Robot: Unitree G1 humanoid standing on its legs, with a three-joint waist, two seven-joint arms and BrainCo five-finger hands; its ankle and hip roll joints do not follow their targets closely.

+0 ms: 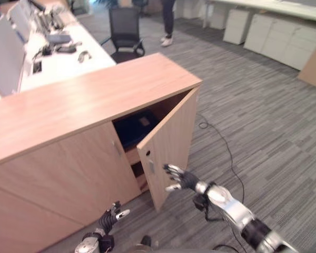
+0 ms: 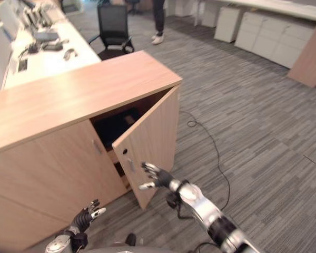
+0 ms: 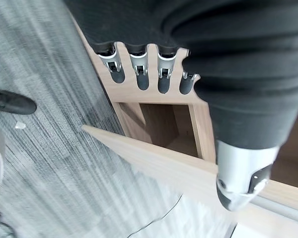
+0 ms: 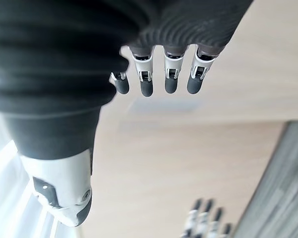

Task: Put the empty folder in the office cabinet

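Folder shelved, cabinet door half open with the right hand just beside it

A dark flat thing, probably the folder (image 1: 134, 126), lies on the upper shelf inside the office cabinet (image 1: 84, 100); its outline is shadowed and partly cut off by the door (image 1: 171, 145). The right hand (image 1: 180, 178), fingers spread wide and holding nothing, hovers close to the door's outer face, so closing looks like the step in hand: a push toward the cabinet. The left hand (image 1: 111, 216) hangs low before the cabinet's shut front, relaxed and empty
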